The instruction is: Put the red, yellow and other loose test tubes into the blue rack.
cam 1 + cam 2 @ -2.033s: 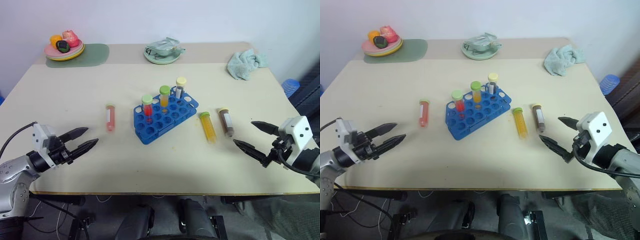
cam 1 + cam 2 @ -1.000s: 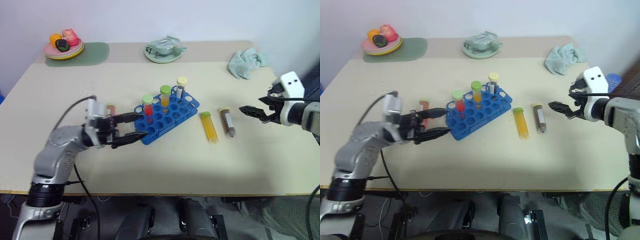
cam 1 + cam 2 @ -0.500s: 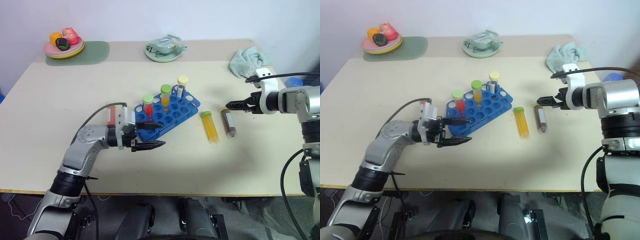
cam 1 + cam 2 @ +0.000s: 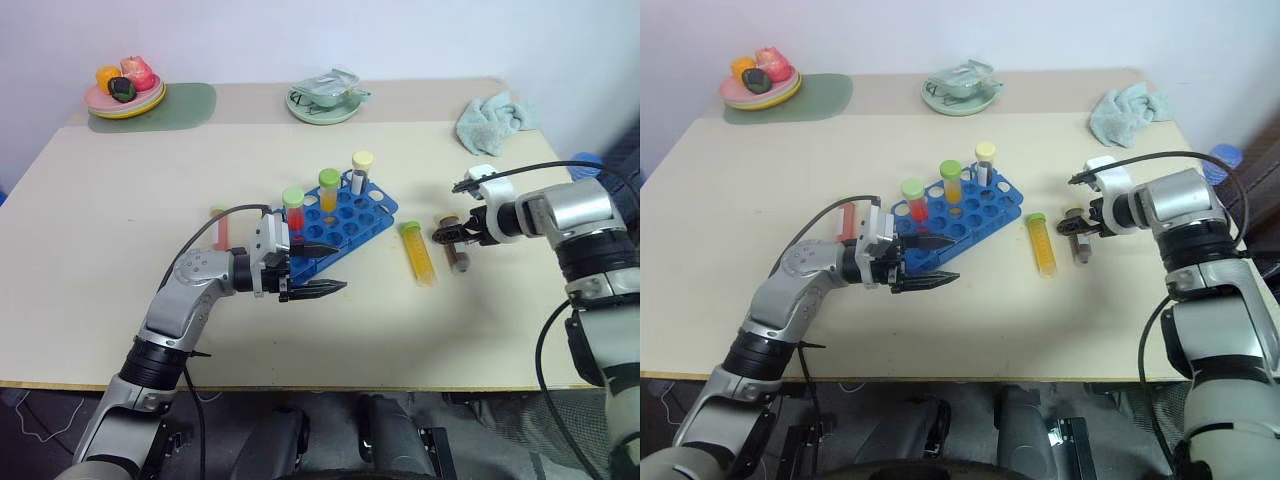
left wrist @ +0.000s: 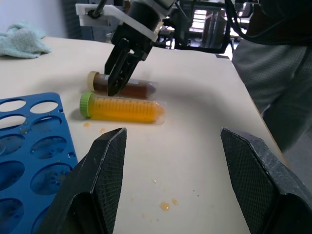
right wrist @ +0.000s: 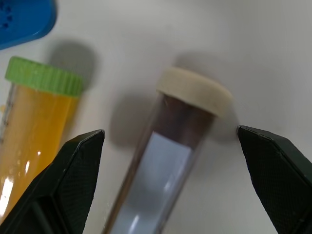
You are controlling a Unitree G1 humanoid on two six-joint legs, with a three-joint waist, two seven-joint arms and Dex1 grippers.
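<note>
Right hand poised over the brown tube, left hand waiting by the blue rack

Taking the blue rack [image 4: 335, 222] as the mark: the left hand [image 4: 322, 270] hangs at its near corner, fingers spread and holding nothing, pointing level across the surface [image 4: 120, 250]. Three capped tubes stand upright in the rack's far rows: red [image 4: 294, 211], orange [image 4: 329, 194] and pale [image 4: 361, 172]. A red tube [image 4: 219, 224] lies loose just left of the rack, partly hidden by the left arm. To the rack's right lies the yellow tube [image 4: 417, 252], green cap toward the far side, and just right of it the brown tube [image 4: 455, 245]. The right hand [image 4: 446, 235] points down over the brown tube's cap end, fingers wide on either side, not gripping it. Far behind the rack sit a green dish [image 4: 326, 102], a fruit plate [image 4: 126, 92] on the far left and a crumpled cloth [image 4: 493, 121] on the far right.
</note>
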